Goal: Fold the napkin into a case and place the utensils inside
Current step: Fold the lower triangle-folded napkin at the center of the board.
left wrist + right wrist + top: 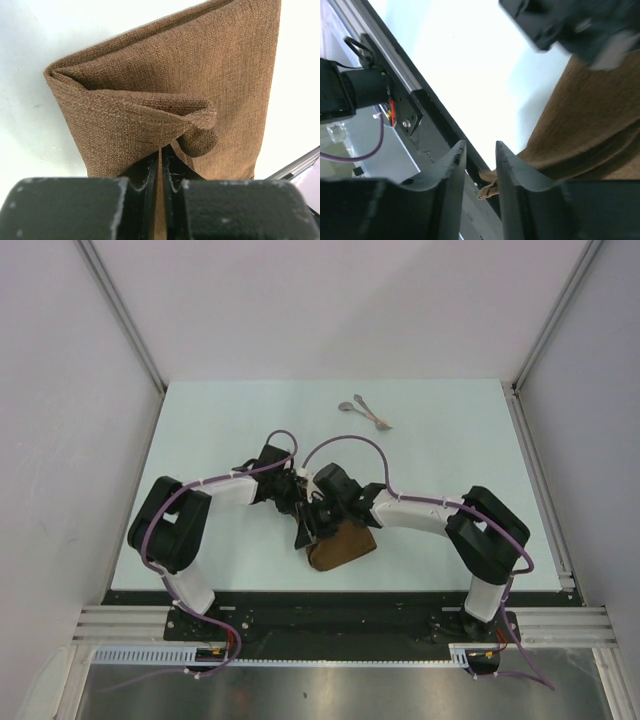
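Note:
The brown napkin [345, 546] lies folded near the table's front edge, between the two arms. In the left wrist view a raised fold of the napkin [165, 75] runs into my left gripper [163, 151], which is shut on that cloth. My right gripper [480, 149] hovers at the napkin's [590, 120] near corner with its jaws apart; a frayed cloth corner shows beyond the gap, not clamped. From above, the left gripper [300, 503] and right gripper [319, 526] crowd together over the napkin's left end. The two silvery utensils [365, 412] lie crossed farther back on the table.
The black base rail [435, 125] runs along the table's near edge just under the right gripper. The left arm's dark wrist [570, 25] shows blurred in the right wrist view. White walls flank the pale table [220, 440].

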Motion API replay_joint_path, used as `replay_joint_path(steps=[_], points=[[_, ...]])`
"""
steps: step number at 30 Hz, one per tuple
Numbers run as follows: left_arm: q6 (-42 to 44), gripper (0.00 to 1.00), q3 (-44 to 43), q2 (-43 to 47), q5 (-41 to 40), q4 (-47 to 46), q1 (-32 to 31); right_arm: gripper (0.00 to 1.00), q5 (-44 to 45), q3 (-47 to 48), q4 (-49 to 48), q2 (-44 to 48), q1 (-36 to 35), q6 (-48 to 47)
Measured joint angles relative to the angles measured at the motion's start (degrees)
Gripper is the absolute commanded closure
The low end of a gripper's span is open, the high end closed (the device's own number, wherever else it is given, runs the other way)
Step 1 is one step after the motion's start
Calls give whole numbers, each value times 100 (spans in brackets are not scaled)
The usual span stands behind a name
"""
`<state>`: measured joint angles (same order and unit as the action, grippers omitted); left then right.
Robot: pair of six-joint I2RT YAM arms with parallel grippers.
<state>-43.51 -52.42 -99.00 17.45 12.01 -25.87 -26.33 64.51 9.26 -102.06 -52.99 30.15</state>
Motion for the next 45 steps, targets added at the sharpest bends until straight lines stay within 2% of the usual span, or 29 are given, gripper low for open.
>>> replay_joint_path(steps=[6, 16, 27, 37, 45], points=[[-7, 91, 0, -4, -37, -26, 0, 73, 365, -101, 210, 22, -192, -28], [-4, 91, 0, -4, -33, -50, 0, 74, 1082, -968, 535, 417, -68, -37], [13, 83, 0, 125, 157, -55, 2, 75, 1049, -1338, -90, 426, -17, 96], [260, 96, -424, 778, 420, 372, 313, 75, 1034, -1427, -256, 470, 111, 201], [304, 98, -428, 649, 409, 610, 426, 75, 1054, -1370, -251, 470, 251, 195]])
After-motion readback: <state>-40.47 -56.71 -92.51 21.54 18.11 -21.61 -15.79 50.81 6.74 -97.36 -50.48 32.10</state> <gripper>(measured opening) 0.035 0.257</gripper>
